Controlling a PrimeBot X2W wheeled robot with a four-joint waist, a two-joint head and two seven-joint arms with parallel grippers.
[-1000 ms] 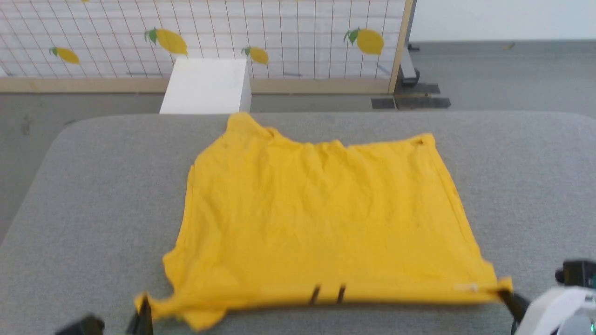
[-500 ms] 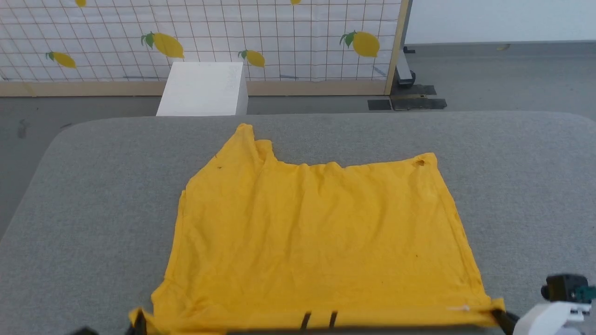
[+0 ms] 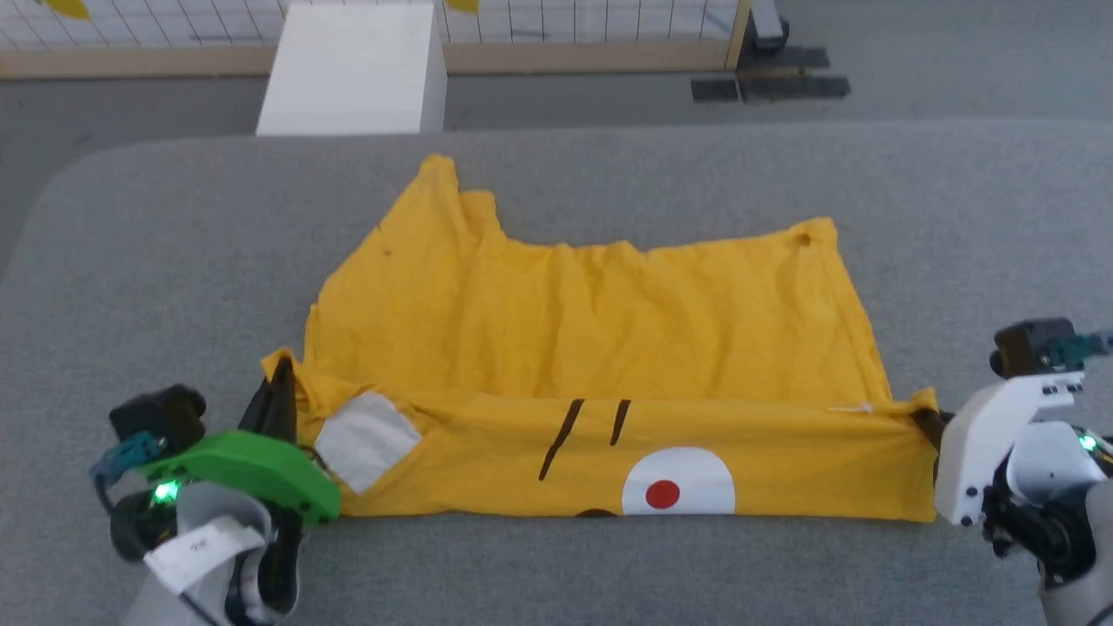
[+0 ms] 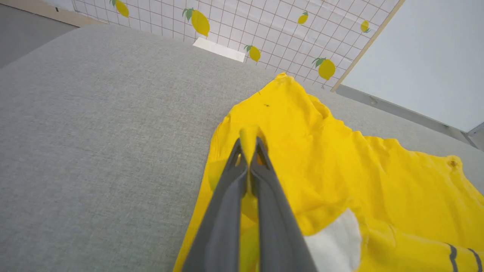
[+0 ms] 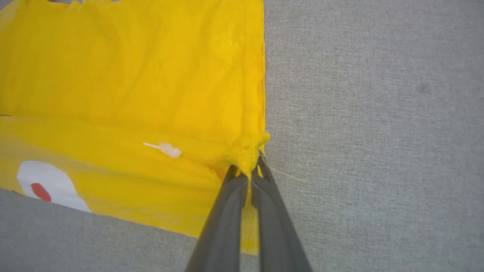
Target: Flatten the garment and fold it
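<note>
Had the shirt (image 3: 591, 330) pinched by its near corners, left claw (image 3: 283, 387) at 8 o'clock, right claw (image 3: 923, 423) at 4, both clamped on cloth, probably to fold evenly.

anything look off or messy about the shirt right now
Yes. The shirt isn't lying square: its far left corner juts out past the rest of the far edge, which is wavy and creased. A small dark spot, maybe a hole, sits near the far right corner, and a white fleck clings near the right hand.
</note>
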